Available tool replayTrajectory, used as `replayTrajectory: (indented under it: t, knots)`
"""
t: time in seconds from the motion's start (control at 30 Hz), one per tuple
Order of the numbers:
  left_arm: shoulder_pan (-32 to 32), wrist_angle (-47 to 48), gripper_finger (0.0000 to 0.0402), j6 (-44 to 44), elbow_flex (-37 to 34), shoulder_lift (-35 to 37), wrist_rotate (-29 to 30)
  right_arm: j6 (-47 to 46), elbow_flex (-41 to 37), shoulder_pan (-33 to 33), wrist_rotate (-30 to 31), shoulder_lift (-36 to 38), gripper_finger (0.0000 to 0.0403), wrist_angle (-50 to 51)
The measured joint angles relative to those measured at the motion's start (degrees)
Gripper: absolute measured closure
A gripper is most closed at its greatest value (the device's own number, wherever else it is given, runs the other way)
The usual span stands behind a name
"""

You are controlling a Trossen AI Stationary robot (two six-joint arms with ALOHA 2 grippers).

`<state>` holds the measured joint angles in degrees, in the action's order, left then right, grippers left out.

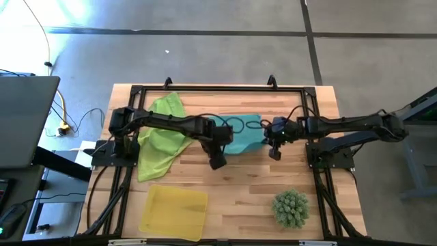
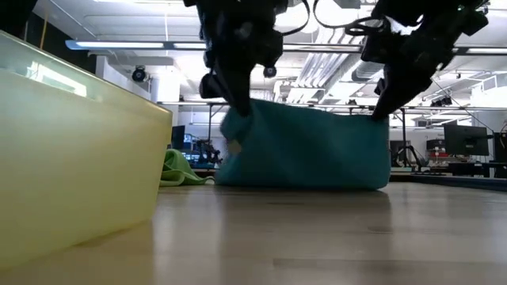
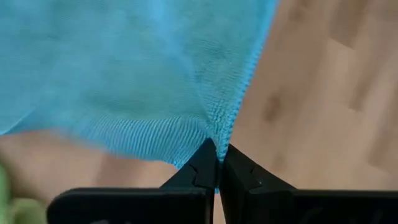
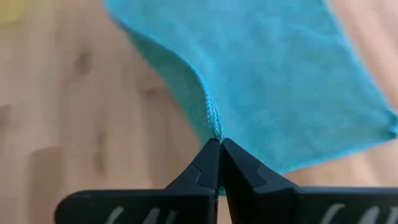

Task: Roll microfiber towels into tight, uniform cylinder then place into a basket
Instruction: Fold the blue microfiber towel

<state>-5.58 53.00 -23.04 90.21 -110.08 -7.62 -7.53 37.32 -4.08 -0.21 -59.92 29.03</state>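
from above, the teal towel point(image 1: 240, 134) is stretched between the two grippers near the middle of the worktop point(image 1: 239, 184): the left gripper point(image 1: 217, 162) pinches one corner, the right gripper point(image 1: 274, 154) pinches the other. a green towel point(image 1: 162, 134) lies crumpled just outward of the left gripper, under that arm. the yellow basket point(image 1: 173, 211) sits well forward of the left gripper with nothing in it; a spiky green ball point(image 1: 291, 208) lies forward of the right gripper.

at worktop height, the teal towel point(image 2: 305, 146) hangs as a wide sheet from both grippers, its lower edge touching the wood, something the top view does not reveal. the basket's translucent wall point(image 2: 75, 150) fills the near side, and the green towel point(image 2: 181, 168) peeks out beyond it.

the left wrist view shows the left gripper point(image 3: 218, 163) clenched tight on the teal towel's point(image 3: 130, 68) ribbed hem.

the right wrist view shows the right gripper point(image 4: 219, 148) clenched on a stitched edge of the teal towel point(image 4: 280, 81), the cloth spreading away from it over the wood.
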Motion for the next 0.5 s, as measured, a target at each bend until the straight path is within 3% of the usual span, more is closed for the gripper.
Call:
replayTrajectory:
  t: [0.13,0.23,0.3,0.5]
  knots:
    - [1.5,-0.1,0.0401,1.2,0.0,0.0,-7.3,0.0,0.0,3.3,-1.7,0.0,0.0402,-0.6]
    - [2.1,0.7,0.0401,-3.4,0.0,0.0,-4.0,-1.5,0.0,4.9,3.4,0.0,0.0402,-0.6]
    - [2.1,2.0,0.0401,-5.6,0.0,0.0,-3.2,-2.0,0.0,5.7,3.2,0.0,0.0402,-0.6]
    - [3.0,2.7,0.0401,-3.8,0.0,0.0,-9.6,-1.4,0.0,8.3,1.5,0.0,0.0402,-0.7]
